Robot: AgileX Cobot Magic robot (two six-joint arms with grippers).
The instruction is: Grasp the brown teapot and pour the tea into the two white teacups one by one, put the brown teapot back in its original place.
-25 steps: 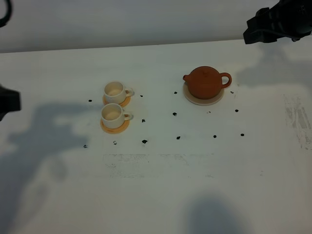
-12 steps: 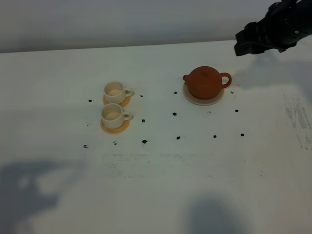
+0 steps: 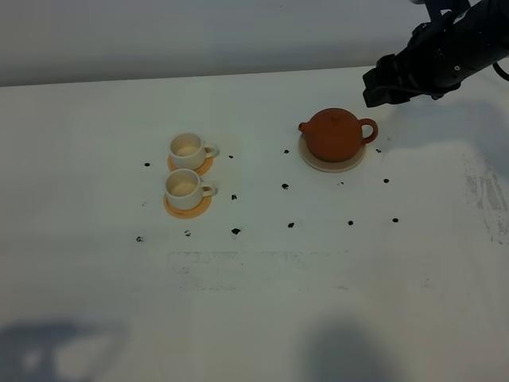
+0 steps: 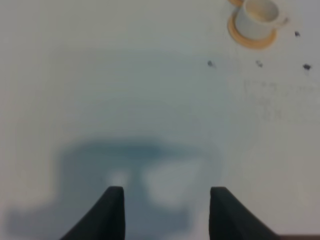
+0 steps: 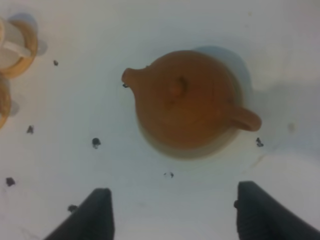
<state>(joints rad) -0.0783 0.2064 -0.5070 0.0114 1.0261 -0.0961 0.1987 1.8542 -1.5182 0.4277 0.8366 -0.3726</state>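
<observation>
Brown teapot point(image 3: 334, 134) on cream coaster point(image 3: 334, 166), upper right of frame | right gripper point(image 5: 172, 212) spread wide nearby, likely to straddle it | left gripper point(image 4: 167, 215) partly spread, empty

We see a white tabletop point(image 3: 238, 310) dotted with small dark specks point(image 3: 235, 231), soft shadows across it, a plain pale wall point(image 3: 199, 36) behind.

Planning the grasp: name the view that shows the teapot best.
Right wrist view: the teapot is large, with spout, knob and handle clear. The exterior high view shows it small; the left wrist view not at all.
</observation>
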